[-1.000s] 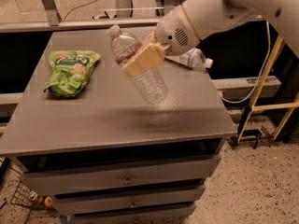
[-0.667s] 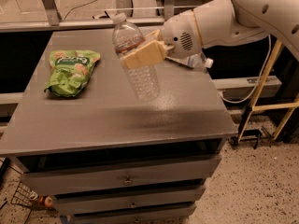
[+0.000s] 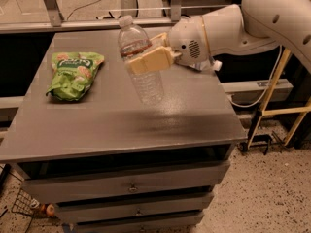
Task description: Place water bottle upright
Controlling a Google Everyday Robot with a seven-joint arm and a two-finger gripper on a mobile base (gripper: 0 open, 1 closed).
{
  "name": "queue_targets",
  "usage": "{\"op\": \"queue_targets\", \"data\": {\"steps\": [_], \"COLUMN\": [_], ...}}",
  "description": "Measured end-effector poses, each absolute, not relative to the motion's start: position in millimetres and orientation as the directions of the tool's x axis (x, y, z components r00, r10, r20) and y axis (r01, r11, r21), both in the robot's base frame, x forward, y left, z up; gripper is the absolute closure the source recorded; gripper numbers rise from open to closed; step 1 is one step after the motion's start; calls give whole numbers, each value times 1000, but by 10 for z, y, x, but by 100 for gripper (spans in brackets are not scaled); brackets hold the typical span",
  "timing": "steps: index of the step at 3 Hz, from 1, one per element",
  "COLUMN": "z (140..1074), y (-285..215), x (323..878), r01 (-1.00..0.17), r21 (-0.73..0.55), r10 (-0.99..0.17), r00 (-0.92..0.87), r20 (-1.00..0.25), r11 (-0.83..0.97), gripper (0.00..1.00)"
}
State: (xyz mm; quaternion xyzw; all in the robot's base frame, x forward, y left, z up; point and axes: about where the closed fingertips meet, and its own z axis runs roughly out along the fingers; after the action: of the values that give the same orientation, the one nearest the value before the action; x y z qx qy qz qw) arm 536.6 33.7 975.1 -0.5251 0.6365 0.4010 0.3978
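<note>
A grey worktop (image 3: 97, 130) fills most of the picture, with drawers (image 3: 131, 186) under it at the bottom. A green snack bag (image 3: 73, 74) lies on the left side of the worktop.

In the middle, a bit higher up, is the water bottle (image 3: 146, 84). It is almost standing, and its white cap leans a little to the upper left. Its bottom looks just above the worktop or only just touching it; I cannot tell which. The gripper (image 3: 143, 55) is at the bottle's middle, and its tan jaws pinch the bottle from both sides. The white arm (image 3: 218, 30) comes in from the upper right.

To do this well, I think the arm should tip the bottle the last bit straight. Then it should lower the bottle until the whole bottom sits flat, and only then let go slowly.

A second ago the bottle leaned much more. Now it is nearly straight.
</note>
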Motion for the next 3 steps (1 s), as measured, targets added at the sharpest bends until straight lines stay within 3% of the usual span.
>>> {"op": "queue_targets", "data": {"steps": [3], "z": [9530], "y": [343], "x": [5437], "r01": [-994], "r21": [-15], "r10": [-191], "r00": [-7], "r20": [-981], "r11": [113], "gripper": [100]}}
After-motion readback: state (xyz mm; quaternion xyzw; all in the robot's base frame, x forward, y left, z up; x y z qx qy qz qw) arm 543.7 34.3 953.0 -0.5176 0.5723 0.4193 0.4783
